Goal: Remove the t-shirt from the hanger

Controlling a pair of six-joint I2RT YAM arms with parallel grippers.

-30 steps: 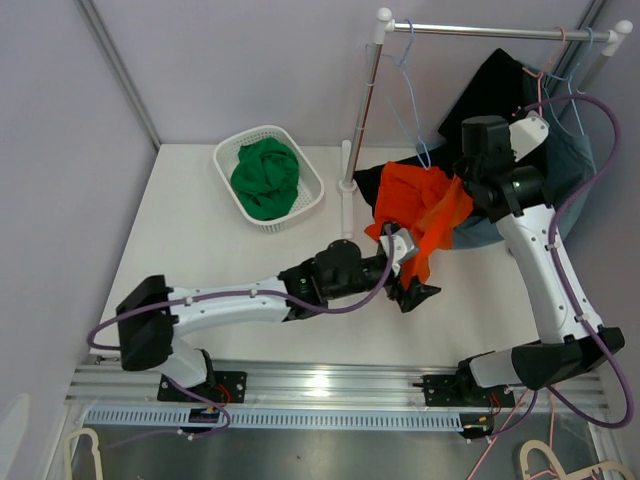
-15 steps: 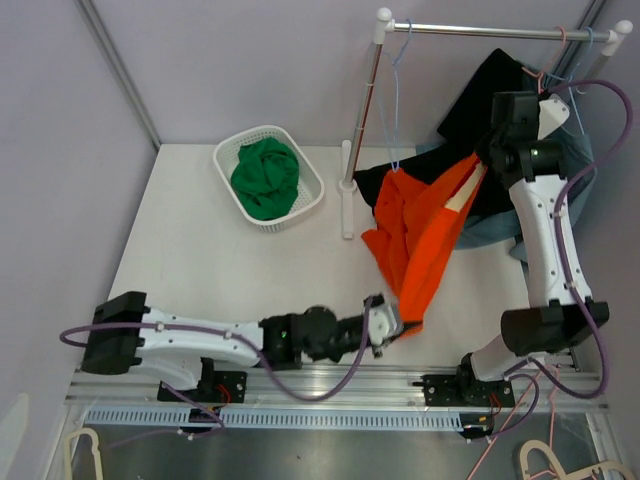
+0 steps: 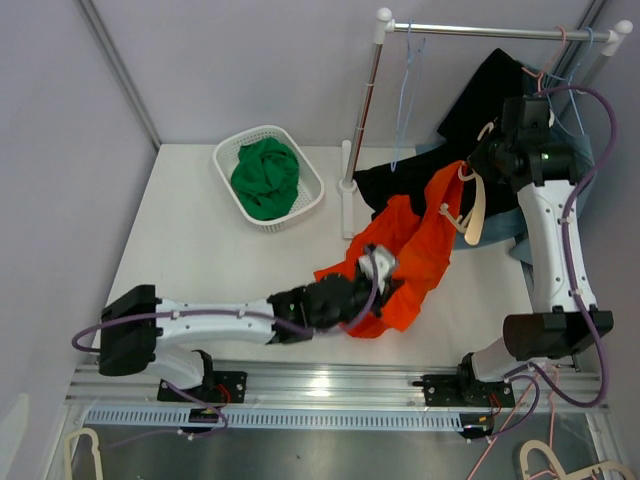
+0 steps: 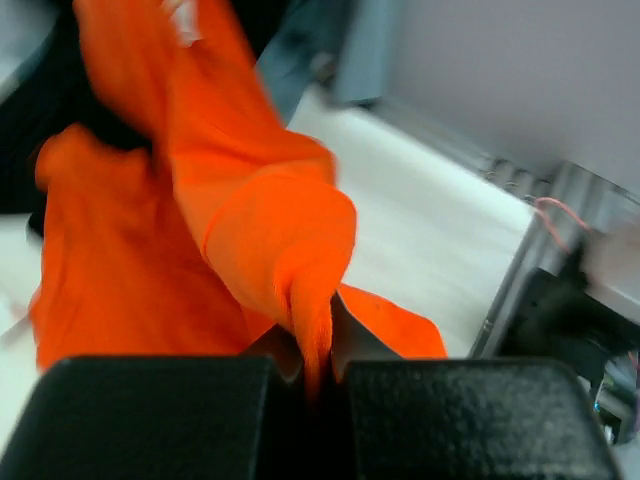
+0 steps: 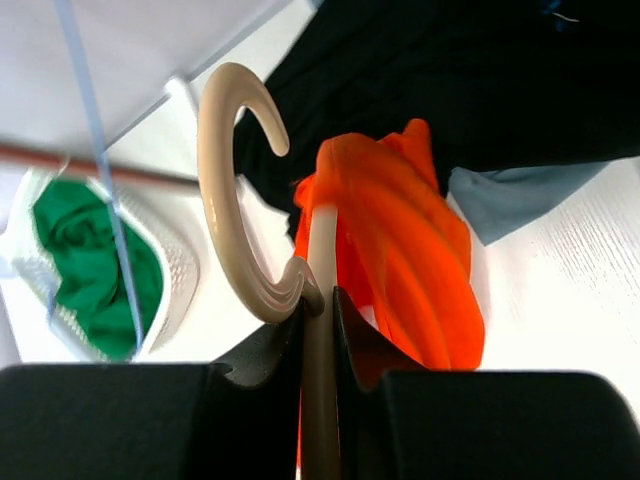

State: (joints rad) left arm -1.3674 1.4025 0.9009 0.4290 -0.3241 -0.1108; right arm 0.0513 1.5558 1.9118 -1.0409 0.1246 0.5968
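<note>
The left gripper [image 4: 316, 368] is clamping its jaws tight on a pinched fold of the orange t-shirt [image 3: 415, 255], and the wrist view is showing the fabric squeezed into a narrow ridge between the two black fingers. The left arm is reaching above the white table [image 3: 200, 260] toward the right, with the lower part of the shirt hanging bunched in the air around its gripper. From there the cloth is stretching upward and to the right to the beige hanger [image 5: 320, 245], where it is hanging beyond the bare stem under the hook. In the overhead view one pale hanger arm is showing bare beside the orange fabric. The right gripper [image 5: 318, 310] is holding the hanger up in the air, its jaws standing narrow and pinching the neck directly below the curved hook. Behind it a black garment [image 3: 488, 95] is hanging from the rail [image 3: 490, 32], and a thin blue wire hanger [image 3: 405, 90] is dangling from the same rail further left. Well apart, at the back left of the table, a white basket [image 3: 228, 155] is holding a crumpled green cloth [image 3: 266, 178].
</note>
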